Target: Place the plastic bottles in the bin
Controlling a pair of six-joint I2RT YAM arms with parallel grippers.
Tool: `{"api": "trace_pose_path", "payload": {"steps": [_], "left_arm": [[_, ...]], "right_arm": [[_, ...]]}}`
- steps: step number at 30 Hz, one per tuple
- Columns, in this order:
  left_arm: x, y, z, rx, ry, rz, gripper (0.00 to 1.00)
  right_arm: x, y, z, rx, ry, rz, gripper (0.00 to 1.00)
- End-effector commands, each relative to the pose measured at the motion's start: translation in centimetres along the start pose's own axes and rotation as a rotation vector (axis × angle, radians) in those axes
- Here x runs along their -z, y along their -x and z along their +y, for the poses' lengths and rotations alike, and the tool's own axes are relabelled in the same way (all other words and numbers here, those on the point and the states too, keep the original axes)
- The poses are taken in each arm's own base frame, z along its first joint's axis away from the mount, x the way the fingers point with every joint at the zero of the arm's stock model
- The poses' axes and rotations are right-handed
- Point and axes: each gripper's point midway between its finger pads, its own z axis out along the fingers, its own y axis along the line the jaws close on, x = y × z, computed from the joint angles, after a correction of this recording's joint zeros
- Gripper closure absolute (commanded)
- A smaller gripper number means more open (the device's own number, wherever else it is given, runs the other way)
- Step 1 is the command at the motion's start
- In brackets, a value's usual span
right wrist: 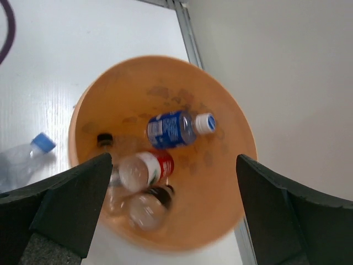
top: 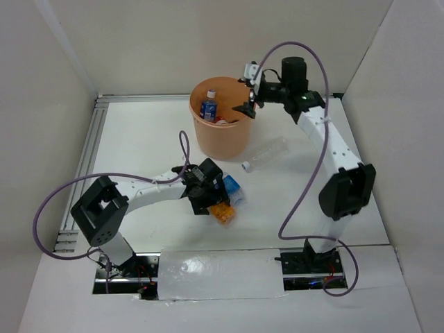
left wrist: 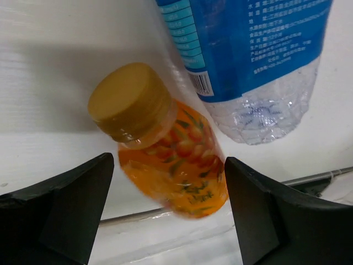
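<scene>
The pale-orange bin (top: 223, 139) stands at the table's back centre. It holds several bottles: a blue-labelled one (right wrist: 175, 129), a red-labelled one (right wrist: 144, 169) and a dark-labelled one (right wrist: 148, 205). My right gripper (top: 248, 109) is open and empty above the bin's right rim (right wrist: 242, 138). My left gripper (top: 216, 203) is open, its jaws either side of the stubby orange bottle (left wrist: 165, 160), which lies on the table without either jaw touching it. A blue-labelled clear bottle (left wrist: 251, 55) lies right beside the orange one. Another clear bottle (top: 266, 155) lies right of the bin.
White walls close in the table on the left, back and right. A metal rail (top: 89, 149) runs along the left edge. A clear plastic sheet (top: 215, 274) covers the near edge between the arm bases.
</scene>
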Motion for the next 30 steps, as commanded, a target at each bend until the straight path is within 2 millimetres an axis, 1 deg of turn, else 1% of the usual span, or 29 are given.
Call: {"api": "trace_pose_path", "payload": {"steps": [1, 2, 3, 4, 5, 6, 7, 8, 9, 11, 12, 13, 14, 15, 16, 17, 18, 19, 20, 21, 22, 23, 24, 25, 26, 27, 28, 29, 30], "left_arm": [[-1.4, -0.7, 0.2, -0.003, 0.053, 0.031, 0.06], [-1.7, -1.2, 0.1, -0.024, 0.059, 0.047, 0.10], [-2.5, -1.3, 0.4, -0.023, 0.078, 0.055, 0.15], [-2.2, -1.4, 0.2, -0.035, 0.074, 0.067, 0.23], [-2.4, -1.5, 0.6, -0.047, 0.090, 0.074, 0.49], [-1.7, -1.8, 0.3, -0.072, 0.073, 0.073, 0.59], [-1.1, -2.5, 0.7, -0.085, 0.075, 0.079, 0.67], [-0.3, -2.7, 1.0, -0.105, 0.071, 0.070, 0.76], [2.0, -2.6, -0.1, -0.157, 0.014, 0.012, 0.89], [4.9, -2.9, -0.6, -0.239, -0.017, -0.047, 0.94], [6.4, -2.1, -1.2, -0.310, -0.046, -0.112, 1.00], [10.0, -1.3, -3.4, -0.333, -0.145, -0.184, 1.00], [11.7, -0.8, -4.1, -0.362, -0.178, -0.229, 1.00], [13.5, 0.4, -5.2, -0.386, -0.226, -0.306, 1.00], [15.1, 1.5, -6.0, -0.419, -0.253, -0.377, 1.00], [17.9, 2.6, -7.6, -0.429, -0.320, -0.454, 1.00], [19.2, 4.1, -8.6, -0.435, -0.342, -0.524, 0.98], [21.0, 6.5, -9.6, -0.427, -0.348, -0.651, 0.97], [23.2, 8.2, -11.2, -0.416, -0.392, -0.724, 0.96], [23.4, 10.1, -12.3, -0.408, -0.388, -0.775, 0.94], [24.3, 11.9, -13.0, -0.415, -0.369, -0.854, 0.93], [26.9, 13.7, -15.1, -0.382, -0.425, -0.943, 0.91], [27.5, 15.0, -16.0, -0.373, -0.420, -0.994, 0.87], [26.2, 17.2, -16.3, -0.354, -0.351, -1.046, 0.83], [27.6, 18.6, -17.3, -0.338, -0.356, -1.103, 0.80], [28.2, 20.0, -18.2, -0.305, -0.372, -1.151, 0.77], [28.3, 21.5, -18.4, -0.289, -0.359, -1.186, 0.69], [26.5, 23.0, -18.6, -0.285, -0.300, -1.203, 0.65], [27.5, 24.2, -19.6, -0.268, -0.316, -1.234, 0.63]], "right_arm": [[5.1, 2.7, -0.7, 0.003, -0.098, -0.042, 0.00], [5.7, 2.1, -0.3, -0.015, -0.107, -0.033, 0.00], [6.6, 2.1, 0.0, -0.013, -0.121, -0.029, 0.00], [7.3, -0.1, 0.8, -0.067, -0.125, 0.003, 0.00], [7.8, -0.9, 1.2, -0.089, -0.127, 0.019, 0.00], [8.3, -2.2, 2.4, -0.136, -0.117, 0.047, 0.00], [9.2, -3.2, 2.4, -0.153, -0.131, 0.069, 0.00], [9.7, -4.1, 2.9, -0.179, -0.133, 0.087, 0.00], [10.8, -6.3, 3.8, -0.191, -0.134, 0.129, 0.03], [11.6, -8.6, 5.4, -0.209, -0.103, 0.172, 0.09], [11.8, -9.9, 5.9, -0.195, -0.081, 0.186, 0.19], [12.7, -11.4, 6.2, -0.215, -0.081, 0.206, 0.26], [12.9, -12.2, 6.5, -0.231, -0.068, 0.210, 0.37], [13.3, -13.3, 7.0, -0.273, -0.058, 0.229, 0.50], [13.6, -14.6, 6.8, -0.290, -0.053, 0.237, 0.72], [13.8, -15.5, 7.2, -0.326, -0.046, 0.248, 0.76], [13.6, -15.9, 7.1, -0.331, -0.038, 0.251, 0.76], [13.4, -16.8, 7.4, -0.354, -0.027, 0.257, 0.73], [13.3, -17.7, 7.9, -0.362, -0.021, 0.274, 0.46], [13.4, -18.3, 7.6, -0.341, -0.039, 0.290, 0.29], [13.3, -19.5, 8.6, -0.338, -0.025, 0.308, 0.20], [13.3, -19.9, 9.0, -0.301, -0.006, 0.312, 0.13], [13.3, -20.3, 9.6, -0.254, 0.021, 0.318, 0.00], [13.5, -21.0, 9.7, -0.150, 0.044, 0.334, 0.00], [13.2, -21.6, 10.8, -0.118, 0.074, 0.343, 0.00], [13.3, -22.1, 10.9, -0.062, 0.088, 0.356, 0.00], [13.4, -22.4, 10.5, -0.003, 0.088, 0.365, 0.00], [13.3, -22.9, 10.5, 0.037, 0.102, 0.373, 0.00], [13.0, -23.5, 10.6, 0.063, 0.118, 0.387, 0.00]]}}
